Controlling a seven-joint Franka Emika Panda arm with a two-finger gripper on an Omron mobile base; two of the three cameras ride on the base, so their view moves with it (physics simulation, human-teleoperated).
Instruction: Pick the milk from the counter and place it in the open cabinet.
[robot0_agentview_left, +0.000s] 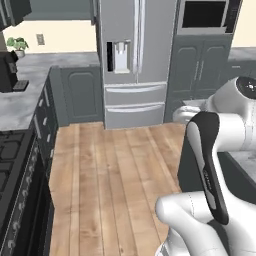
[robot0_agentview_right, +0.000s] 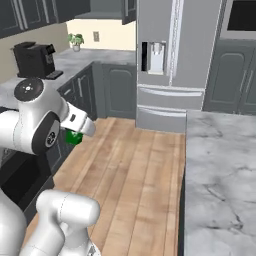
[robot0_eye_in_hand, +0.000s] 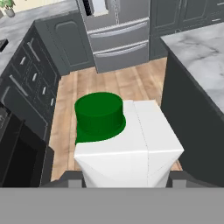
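Observation:
The milk (robot0_eye_in_hand: 131, 144), a white carton with a green round cap, stands upright between the two dark fingertips of my gripper (robot0_eye_in_hand: 127, 177), which is shut on it. It hangs in the air above the wooden floor. In the right base view a green bit of the milk (robot0_agentview_right: 74, 137) peeks out under my white wrist; the fingers are hidden there. The marble counter (robot0_agentview_right: 220, 165) lies to the right, and its corner (robot0_eye_in_hand: 197, 48) sits right of the carton. The cabinet (robot0_agentview_right: 106, 7) with a plain grey inside shows high up at the far wall (robot0_agentview_left: 60, 9).
A steel fridge (robot0_agentview_left: 134, 60) stands straight ahead. On the left counter are a black coffee machine (robot0_agentview_right: 34, 59) and a small plant (robot0_agentview_right: 75, 41). The stove (robot0_agentview_left: 12, 165) runs along the left. Wooden floor (robot0_agentview_left: 110, 175) lies open between the two counters.

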